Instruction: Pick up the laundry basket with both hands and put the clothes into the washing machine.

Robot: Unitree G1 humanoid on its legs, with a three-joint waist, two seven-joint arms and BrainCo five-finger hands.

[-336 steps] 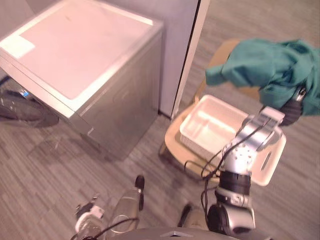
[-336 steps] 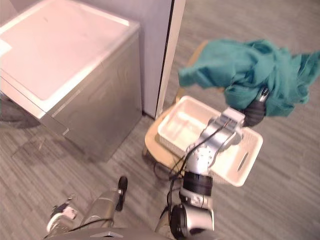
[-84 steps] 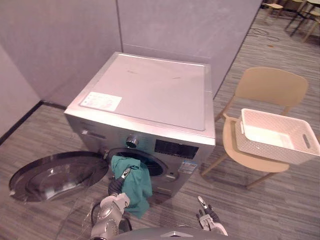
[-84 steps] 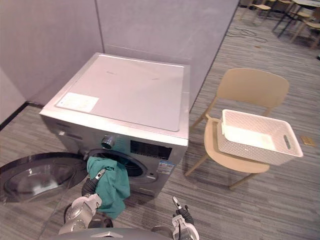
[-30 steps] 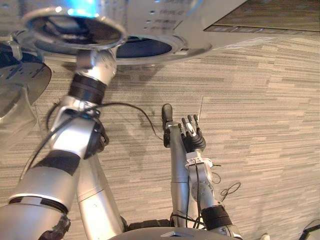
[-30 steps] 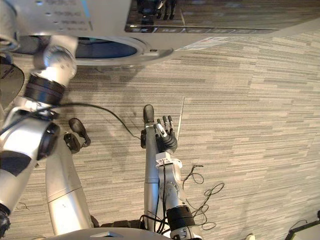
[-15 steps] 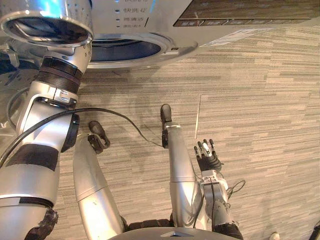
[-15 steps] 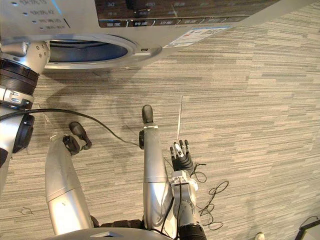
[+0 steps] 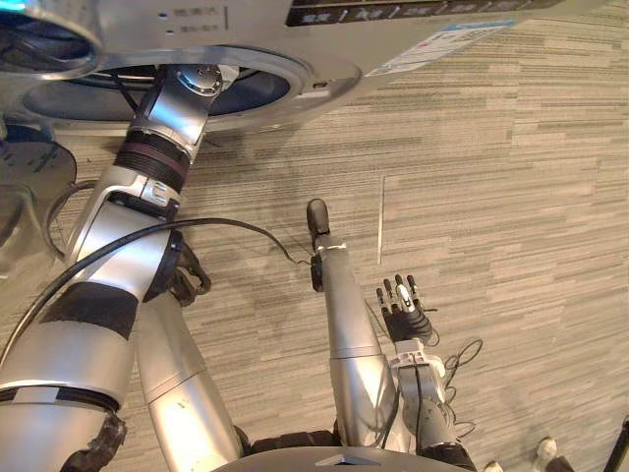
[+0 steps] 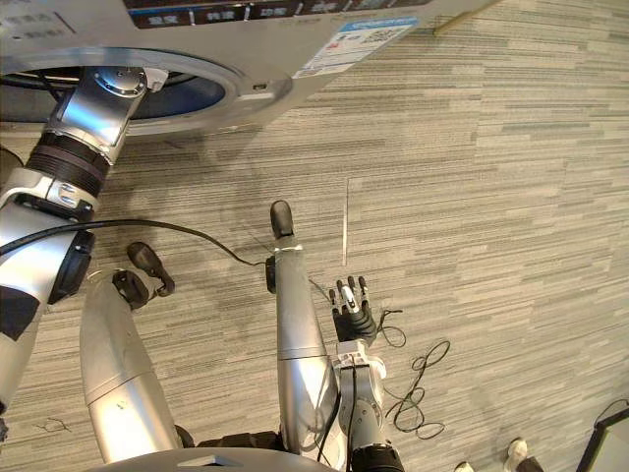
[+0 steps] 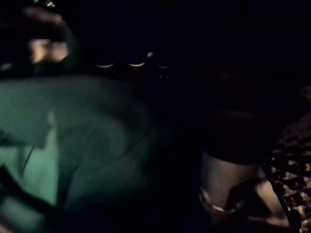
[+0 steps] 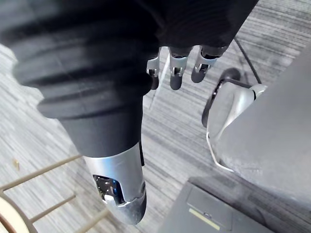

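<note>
The washing machine (image 9: 324, 25) stands at the top of the eye views, its round drum opening (image 9: 260, 88) facing me. My left forearm (image 9: 162, 128) reaches into that opening and the hand is hidden inside. In the left wrist view, the dark drum holds the green clothes (image 11: 73, 145); whether the hand still touches them I cannot tell. My right hand (image 9: 403, 310) hangs low over the floor, fingers (image 12: 177, 73) straight and empty.
The machine's glass door (image 9: 25, 177) stands swung out at the left. A striped grey floor (image 9: 511, 197) spreads to the right. Wooden chair legs (image 12: 39, 182) show in the right wrist view. A person's shoes (image 10: 513, 454) stand at the lower right.
The whole picture has shifted as the camera moved. My left forearm now enters the drum opening nearer the middle of it. The right hand hangs much as before.
</note>
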